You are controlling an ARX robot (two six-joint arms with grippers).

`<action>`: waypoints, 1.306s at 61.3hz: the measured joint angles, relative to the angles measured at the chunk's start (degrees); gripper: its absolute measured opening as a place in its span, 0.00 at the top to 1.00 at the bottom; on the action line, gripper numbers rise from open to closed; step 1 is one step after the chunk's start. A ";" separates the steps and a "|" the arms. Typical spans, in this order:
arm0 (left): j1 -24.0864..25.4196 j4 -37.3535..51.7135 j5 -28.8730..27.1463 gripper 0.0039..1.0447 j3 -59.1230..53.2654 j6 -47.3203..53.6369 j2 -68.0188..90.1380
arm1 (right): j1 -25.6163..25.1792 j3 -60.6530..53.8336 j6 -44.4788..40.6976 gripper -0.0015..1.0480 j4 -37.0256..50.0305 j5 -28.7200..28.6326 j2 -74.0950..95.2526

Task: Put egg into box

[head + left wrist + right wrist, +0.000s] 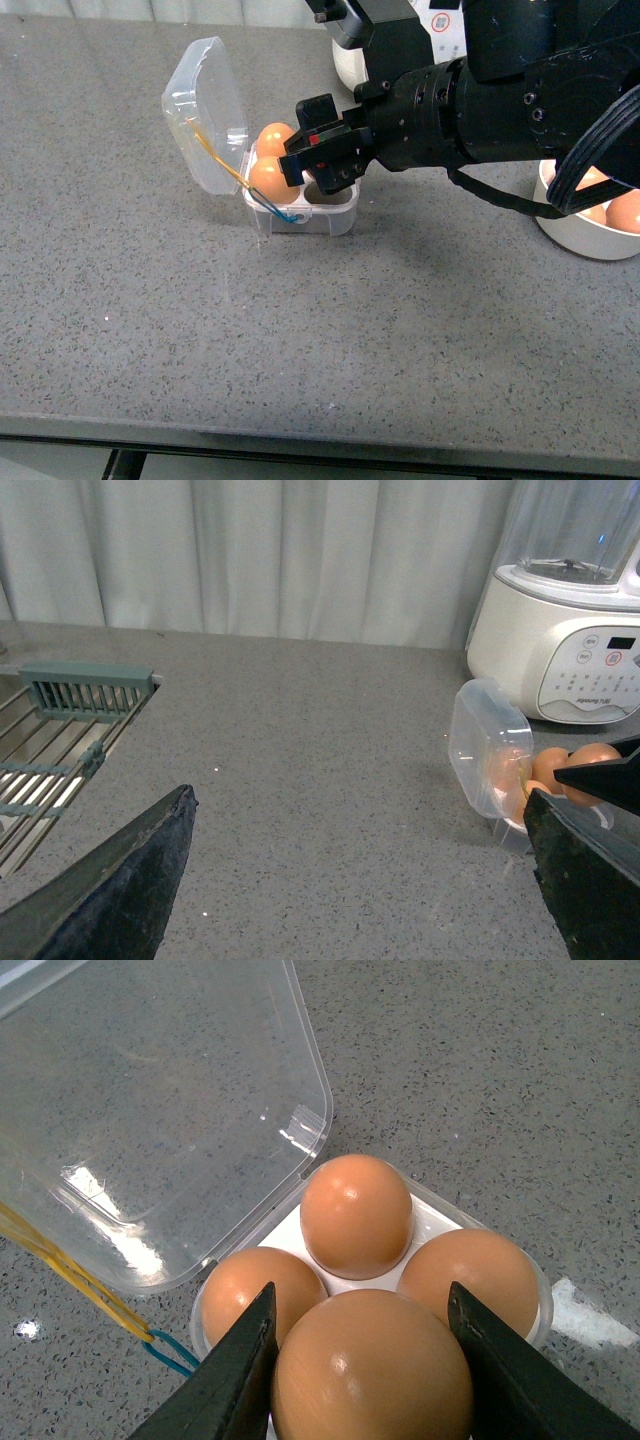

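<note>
Holding egg (372, 1370) between fingers of right gripper (318, 160), clamped on both its sides, we hover just above box (300, 215), upper centre of front frame on tabletop (300, 330). Lid (205, 110) open, three eggs (356, 1215) seated inside. Our left gripper (355, 810) spread wide, empty.

Open clear box (490, 750) with orange eggs (552, 770) beside white blender (560, 650), grey rack (70, 720) well apart

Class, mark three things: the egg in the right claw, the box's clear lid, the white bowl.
Smooth orange-brown egg (372, 1370): right wrist view, middle of its shell.
Clear plastic hinged lid (205, 108): front view, middle of its panel.
White round bowl (578, 240): front view, its outer wall.
</note>
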 joint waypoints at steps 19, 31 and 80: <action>0.00 0.00 0.00 0.06 0.00 0.00 0.00 | 0.09 0.09 -0.28 0.19 0.83 0.33 0.00; 0.00 0.00 0.00 0.06 0.00 0.00 0.00 | -0.37 0.07 0.04 0.10 1.77 0.57 0.00; 0.00 0.00 0.00 0.06 0.00 0.00 0.00 | -5.66 -26.14 2.08 0.09 17.84 20.41 -27.63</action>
